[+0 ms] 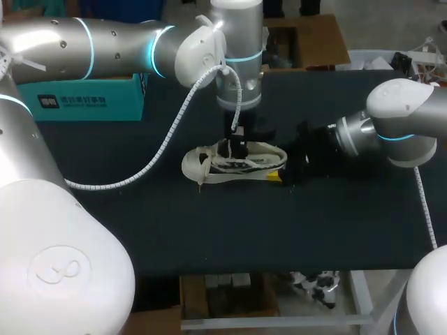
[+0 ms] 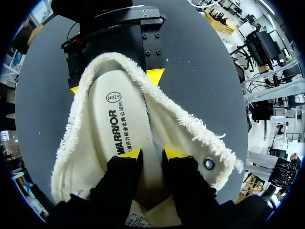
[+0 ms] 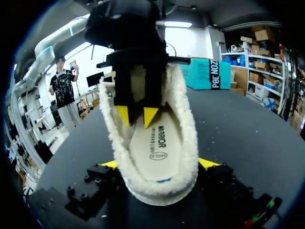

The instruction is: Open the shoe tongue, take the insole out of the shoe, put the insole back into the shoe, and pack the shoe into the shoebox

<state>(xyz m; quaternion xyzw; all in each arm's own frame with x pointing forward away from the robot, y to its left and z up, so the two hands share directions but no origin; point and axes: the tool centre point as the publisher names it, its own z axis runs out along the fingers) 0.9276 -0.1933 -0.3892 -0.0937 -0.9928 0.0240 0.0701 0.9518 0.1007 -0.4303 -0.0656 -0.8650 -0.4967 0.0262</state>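
A white canvas shoe (image 1: 209, 167) with frayed edges lies on its sole in the middle of the dark table (image 1: 140, 230). Its white printed insole (image 2: 112, 114) lies flat inside. My left gripper (image 1: 237, 150) points straight down into the shoe's mouth. Its yellow tips (image 2: 151, 153) stand slightly apart just over the insole, and nothing is gripped between them. In the right wrist view the left gripper (image 3: 137, 116) hangs above the insole (image 3: 155, 143). My right gripper (image 3: 159, 163) is open wide at table level, with the shoe's heel (image 3: 186, 143) sitting between its fingers.
A teal shoebox (image 1: 84, 101) stands at the back left of the table, also visible beyond the shoe (image 3: 209, 74). An open cardboard box (image 1: 307, 42) sits behind the table's far edge. Bare dark surface stretches in front of the shoe.
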